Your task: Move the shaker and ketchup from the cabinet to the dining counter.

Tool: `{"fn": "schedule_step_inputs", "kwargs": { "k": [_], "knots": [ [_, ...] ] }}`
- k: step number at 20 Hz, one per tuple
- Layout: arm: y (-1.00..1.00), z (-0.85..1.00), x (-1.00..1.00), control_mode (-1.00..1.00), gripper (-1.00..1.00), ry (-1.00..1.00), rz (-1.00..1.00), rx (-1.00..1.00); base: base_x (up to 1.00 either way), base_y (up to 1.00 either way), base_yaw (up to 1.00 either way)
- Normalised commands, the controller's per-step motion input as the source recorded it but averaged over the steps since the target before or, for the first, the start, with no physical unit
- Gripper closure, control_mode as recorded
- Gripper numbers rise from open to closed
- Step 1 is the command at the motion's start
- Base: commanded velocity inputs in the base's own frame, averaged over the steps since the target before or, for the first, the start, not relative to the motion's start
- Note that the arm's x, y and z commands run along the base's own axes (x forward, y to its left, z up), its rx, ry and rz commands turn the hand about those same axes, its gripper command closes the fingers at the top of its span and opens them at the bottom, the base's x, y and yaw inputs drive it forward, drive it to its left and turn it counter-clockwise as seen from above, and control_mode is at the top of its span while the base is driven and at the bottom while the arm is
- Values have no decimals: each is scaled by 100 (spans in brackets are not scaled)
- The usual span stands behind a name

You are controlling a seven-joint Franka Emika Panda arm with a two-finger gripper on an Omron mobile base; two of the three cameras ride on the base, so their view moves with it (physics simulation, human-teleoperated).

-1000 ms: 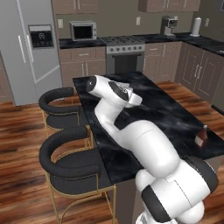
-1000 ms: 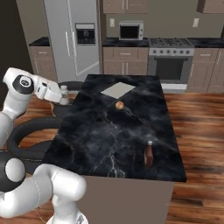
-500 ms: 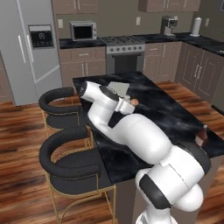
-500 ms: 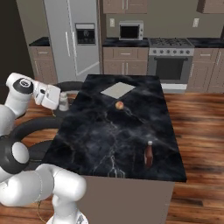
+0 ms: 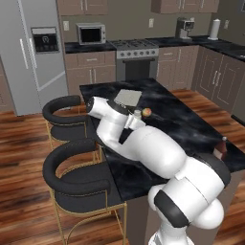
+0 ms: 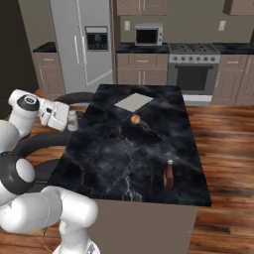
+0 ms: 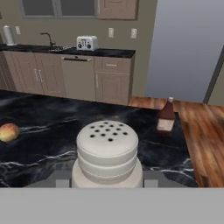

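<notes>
My gripper (image 6: 68, 119) is shut on the shaker (image 6: 73, 119), a pale beige cylinder with a holed cap (image 7: 107, 140). I hold it upright by the left side of the dining counter (image 6: 114, 158), a black marble island. From the left base camera the shaker (image 5: 137, 114) shows just beside my folded arm. The ketchup (image 6: 169, 174), a dark reddish bottle with a pale label, stands free near the counter's front right corner and appears as ketchup (image 7: 166, 117) beyond the shaker. Brown wall cabinets (image 6: 144, 6) hang on the back wall, doors closed.
An apple (image 6: 135, 119) and a flat pale sheet (image 6: 134, 102) lie on the counter's middle and far part. Two black stools (image 5: 79, 170) stand along its left side, close under my arm. Behind are the fridge (image 6: 82, 44), a microwave (image 6: 149, 35) and the stove (image 6: 191, 74).
My arm has folded lower and the hand with the shaker has sunk a little toward the counter's left side. The ketchup, apple and sheet have stayed put.
</notes>
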Motion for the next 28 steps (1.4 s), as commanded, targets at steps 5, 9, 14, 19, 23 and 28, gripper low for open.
{"fn": "schedule_step_inputs", "kwargs": {
  "k": [5,9,14,19,23,28],
  "knots": [
    [0,-31,0,-100,100,0,0,0,0,0,0],
    [0,-41,0,-100,100,0,0,0,0,0,0],
    [0,-39,0,-100,100,0,0,0,0,0,0],
    [0,-37,0,-100,100,2,0,0,0,0,0],
    [0,-42,0,-100,100,6,0,0,0,0,0],
    [0,-37,0,-100,100,12,0,0,0,0,0]
  ]
}}
